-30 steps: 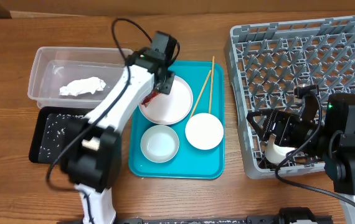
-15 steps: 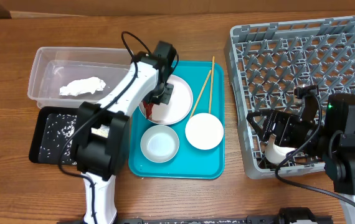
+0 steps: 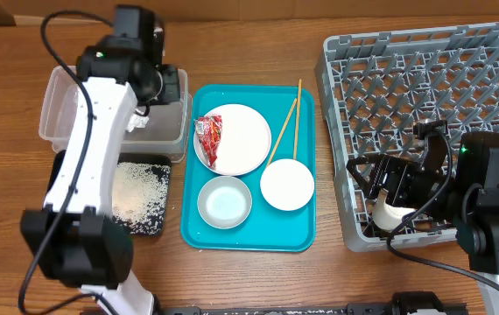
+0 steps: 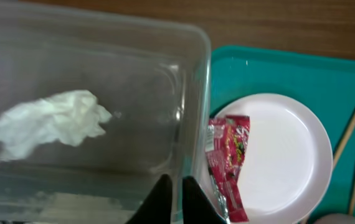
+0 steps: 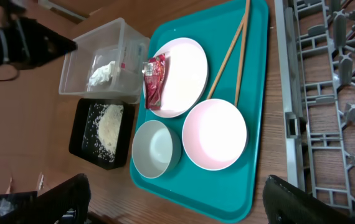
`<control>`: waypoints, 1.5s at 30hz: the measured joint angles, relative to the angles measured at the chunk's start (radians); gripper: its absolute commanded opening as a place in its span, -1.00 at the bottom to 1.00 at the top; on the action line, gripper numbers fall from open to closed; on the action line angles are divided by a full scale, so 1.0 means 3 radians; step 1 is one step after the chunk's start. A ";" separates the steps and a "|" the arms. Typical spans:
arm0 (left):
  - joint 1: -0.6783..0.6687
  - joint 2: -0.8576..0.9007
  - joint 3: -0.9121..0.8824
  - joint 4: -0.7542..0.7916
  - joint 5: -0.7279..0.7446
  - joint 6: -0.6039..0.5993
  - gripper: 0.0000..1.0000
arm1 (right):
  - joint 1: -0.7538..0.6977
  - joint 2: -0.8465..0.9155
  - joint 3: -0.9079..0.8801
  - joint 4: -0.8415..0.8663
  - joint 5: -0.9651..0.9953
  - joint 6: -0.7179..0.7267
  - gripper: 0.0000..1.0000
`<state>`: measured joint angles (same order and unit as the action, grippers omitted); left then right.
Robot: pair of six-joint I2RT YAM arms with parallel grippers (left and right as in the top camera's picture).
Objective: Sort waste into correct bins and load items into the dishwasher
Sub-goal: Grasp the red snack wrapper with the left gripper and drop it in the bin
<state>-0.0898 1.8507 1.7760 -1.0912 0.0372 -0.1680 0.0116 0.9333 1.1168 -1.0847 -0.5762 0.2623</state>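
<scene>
Bearing teal tray (image 3: 302, 229) and dish rack (image 3: 407, 87), a brown wood-grain table (image 3: 249, 44).

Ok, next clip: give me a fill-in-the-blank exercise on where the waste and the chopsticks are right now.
1. The wrapper lies on the ____.
2. The tissue sits in the clear ____.
3. The black tray holds loose ____.
4. Two wooden ____ lie on the teal tray.

Missing words: plate; tub; rice; chopsticks.
</scene>
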 measured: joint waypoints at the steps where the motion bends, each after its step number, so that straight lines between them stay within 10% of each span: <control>1: 0.0000 0.0055 -0.0019 -0.0052 0.0104 0.0020 -0.68 | 0.0000 0.0000 0.0000 0.0001 0.0000 -0.0003 0.81; 10: -0.0960 0.0177 -0.0154 -0.0085 -0.0304 -0.0270 0.10 | 0.0000 0.0000 0.0000 0.0001 0.0000 0.0000 0.81; 20: -0.1083 0.0216 -0.1284 0.0651 -0.0640 -0.0847 0.14 | 0.0000 0.0000 0.0000 0.0001 0.0000 -0.0001 0.81; 26: -0.1039 0.0380 -0.1366 0.0875 -0.0660 -0.0950 -0.92 | 0.0000 0.0000 0.0000 0.0000 0.0000 -0.0001 0.81; 45: -0.0740 -0.0398 -0.0507 0.0285 -0.0632 -0.0741 -0.92 | 0.0000 0.0000 0.0000 0.0001 0.0001 -0.0001 0.81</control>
<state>-0.3119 1.7313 1.6238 -1.0058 -0.1524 -0.3904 0.0116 0.9333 1.1168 -1.0843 -0.5758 0.2619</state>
